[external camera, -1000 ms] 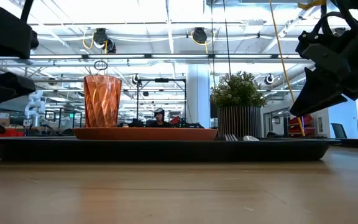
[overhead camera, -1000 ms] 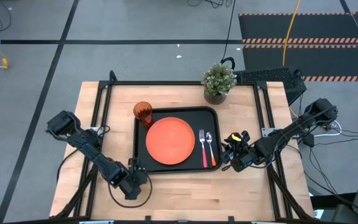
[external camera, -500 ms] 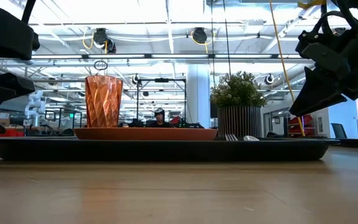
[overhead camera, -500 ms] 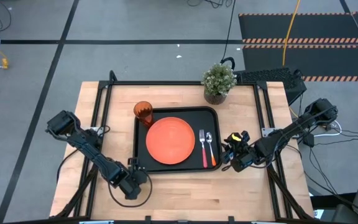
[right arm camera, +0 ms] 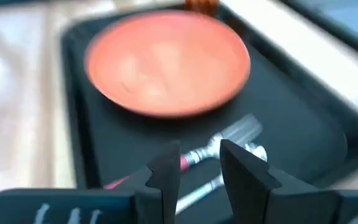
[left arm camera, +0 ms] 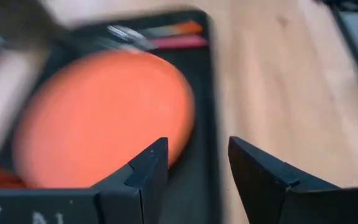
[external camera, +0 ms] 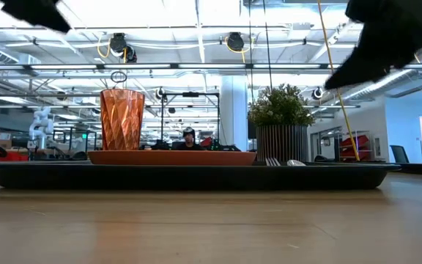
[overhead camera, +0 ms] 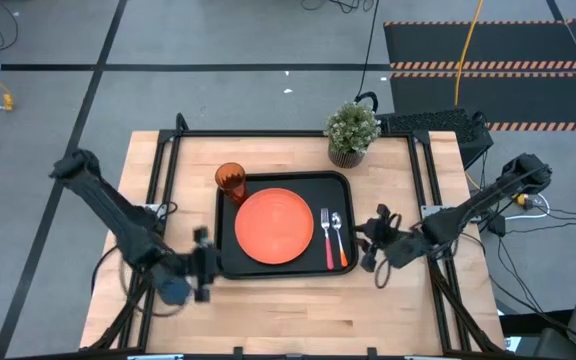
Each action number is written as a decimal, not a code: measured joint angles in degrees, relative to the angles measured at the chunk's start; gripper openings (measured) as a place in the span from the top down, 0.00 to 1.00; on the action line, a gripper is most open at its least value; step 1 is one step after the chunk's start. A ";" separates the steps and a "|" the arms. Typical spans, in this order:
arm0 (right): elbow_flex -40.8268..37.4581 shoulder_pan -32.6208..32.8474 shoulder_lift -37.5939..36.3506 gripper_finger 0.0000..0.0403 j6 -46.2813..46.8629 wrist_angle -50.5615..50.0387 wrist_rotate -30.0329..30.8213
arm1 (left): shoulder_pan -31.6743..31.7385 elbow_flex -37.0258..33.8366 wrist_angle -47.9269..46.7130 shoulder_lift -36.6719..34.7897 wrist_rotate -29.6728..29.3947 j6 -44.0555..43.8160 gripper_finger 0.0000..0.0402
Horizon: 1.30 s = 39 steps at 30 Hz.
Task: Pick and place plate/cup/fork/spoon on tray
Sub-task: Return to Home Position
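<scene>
The black tray (overhead camera: 225, 215) lies mid-table. On it are the orange plate (overhead camera: 273, 226), the amber cup (overhead camera: 230, 181) upright at its far left corner, and the fork (overhead camera: 327, 236) beside the spoon (overhead camera: 339, 236) along its right side. My left gripper (overhead camera: 204, 264) hovers off the tray's near left corner, open, its fingers (left arm camera: 151, 168) aimed slantwise down at the plate (left arm camera: 98, 115). My right gripper (overhead camera: 372, 246) hovers just right of the tray, open with a narrow gap (right arm camera: 199, 163), looking over the fork (right arm camera: 229, 138) and the plate (right arm camera: 166, 62). Neither holds anything.
A potted green plant (overhead camera: 352, 130) stands at the table's far edge, just behind the tray's far right corner. Bare wood runs along the near edge (overhead camera: 288, 315) and left of the tray (overhead camera: 173, 180). In the low view both arms show only as dark shapes at the top.
Both grippers have risen off the table and tipped from pointing steeply down toward a shallower slant. The left one climbed more and drew a little toward the table's far edge. The right one also rolled about its own axis. The tray and everything on it stayed put.
</scene>
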 joint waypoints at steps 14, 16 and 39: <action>-3.60 -0.11 -25.95 0.73 -24.15 2.69 6.06 | 2.29 -22.57 21.65 -32.76 -12.11 23.02 0.57; -6.84 -0.14 -29.32 0.73 -24.29 5.28 6.02 | 5.42 -29.38 36.77 -36.42 -3.12 29.90 0.57; -32.59 -3.14 -54.68 0.73 -34.69 28.43 -3.34 | 49.90 -39.93 50.48 -38.72 53.34 31.32 0.57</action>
